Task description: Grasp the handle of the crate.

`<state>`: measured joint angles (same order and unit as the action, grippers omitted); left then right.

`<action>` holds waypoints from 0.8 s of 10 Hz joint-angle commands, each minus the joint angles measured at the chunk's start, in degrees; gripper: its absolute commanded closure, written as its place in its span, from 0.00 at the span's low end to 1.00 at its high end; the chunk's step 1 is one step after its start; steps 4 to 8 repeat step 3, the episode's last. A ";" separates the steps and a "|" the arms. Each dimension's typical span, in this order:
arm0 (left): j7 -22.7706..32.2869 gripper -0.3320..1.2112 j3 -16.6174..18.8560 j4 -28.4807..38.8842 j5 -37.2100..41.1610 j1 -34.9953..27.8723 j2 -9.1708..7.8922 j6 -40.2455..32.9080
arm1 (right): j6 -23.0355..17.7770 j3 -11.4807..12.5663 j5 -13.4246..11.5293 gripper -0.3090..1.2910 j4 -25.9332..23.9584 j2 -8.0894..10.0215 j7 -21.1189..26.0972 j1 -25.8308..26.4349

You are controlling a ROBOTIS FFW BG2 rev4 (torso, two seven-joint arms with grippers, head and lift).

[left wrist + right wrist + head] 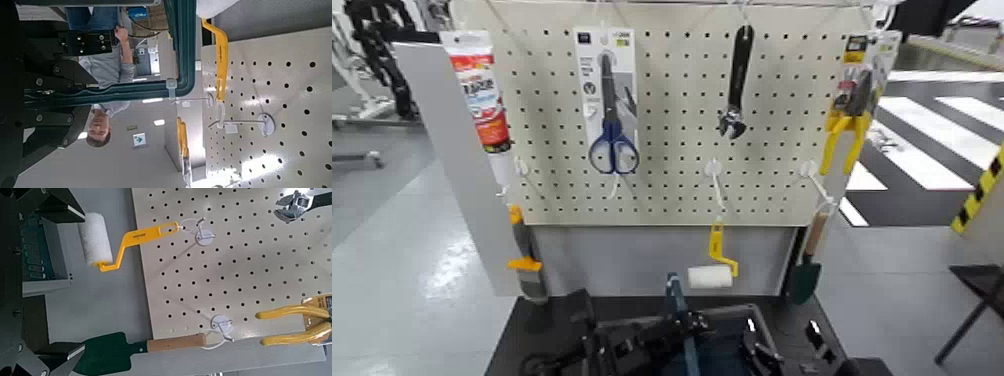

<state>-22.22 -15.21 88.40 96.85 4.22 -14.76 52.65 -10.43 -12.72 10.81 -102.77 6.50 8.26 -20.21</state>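
The dark blue-grey crate [727, 335] sits on the black table at the bottom of the head view, below the pegboard. Its thin handle [676, 300] stands upright over its middle. My left gripper [632, 348] is at the handle from the left. In the left wrist view the handle bar [117, 88] runs between the fingers [70, 119] of my left gripper [86, 98], with a small gap on one side, so it is open. My right gripper [770, 356] is over the crate's right part, open and empty [59, 280]. The crate's wall [35, 251] lies just beyond it.
The pegboard [672, 190] stands right behind the crate. On it hang a yellow-handled paint roller [710, 277], a green trowel [804, 280], scissors [612, 130], a wrench [736, 90], yellow pliers [850, 120] and a caulk tube [482, 100]. A person [102, 125] shows beyond the handle.
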 commanded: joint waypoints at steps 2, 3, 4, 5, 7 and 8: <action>-0.02 0.98 0.00 -0.07 0.09 0.00 0.00 0.00 | 0.33 0.24 -0.79 0.29 -0.24 -0.09 0.00 0.00; -0.02 0.98 -0.08 -0.07 0.09 0.00 0.00 0.00 | 0.50 0.24 -0.97 0.29 -0.33 -0.09 -0.09 0.00; -0.02 0.98 -0.08 -0.07 0.09 0.00 0.00 0.00 | 0.50 0.24 -0.97 0.29 -0.33 -0.09 -0.09 0.00; -0.02 0.98 -0.08 -0.07 0.09 0.00 0.00 0.00 | 0.50 0.24 -0.97 0.29 -0.33 -0.09 -0.09 0.00; -0.02 0.98 -0.08 -0.07 0.09 0.00 0.00 0.00 | 0.50 0.24 -0.97 0.29 -0.33 -0.09 -0.09 0.00; -0.02 0.98 -0.08 -0.07 0.09 0.00 0.00 0.00 | 0.50 0.24 -0.97 0.29 -0.33 -0.09 -0.09 0.00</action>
